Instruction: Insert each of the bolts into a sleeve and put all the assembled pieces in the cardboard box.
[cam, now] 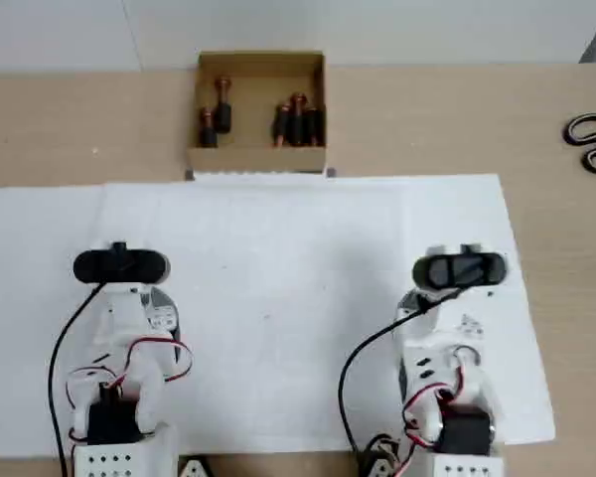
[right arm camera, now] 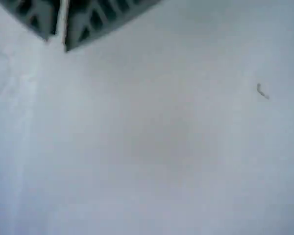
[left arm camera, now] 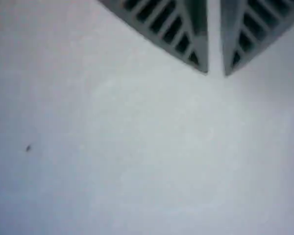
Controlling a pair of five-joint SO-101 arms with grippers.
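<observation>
The cardboard box (cam: 261, 159) stands at the far middle of the table. Several dark sleeves with copper-coloured bolts in them lie inside: two on its left side (cam: 219, 107) and a cluster on its right side (cam: 298, 121). Both arms are folded back at the near edge, the left arm (cam: 119, 328) and the right arm (cam: 447, 338). My left gripper (left arm camera: 216, 72) hangs shut just over the white paper, with nothing in it. My right gripper (right arm camera: 56, 44) is likewise shut and empty over the paper.
A large white paper sheet (cam: 278, 298) covers the table in front of the arms. Black scissors (cam: 591, 139) lie at the far right edge on the bare wood. Cables trail from both arm bases.
</observation>
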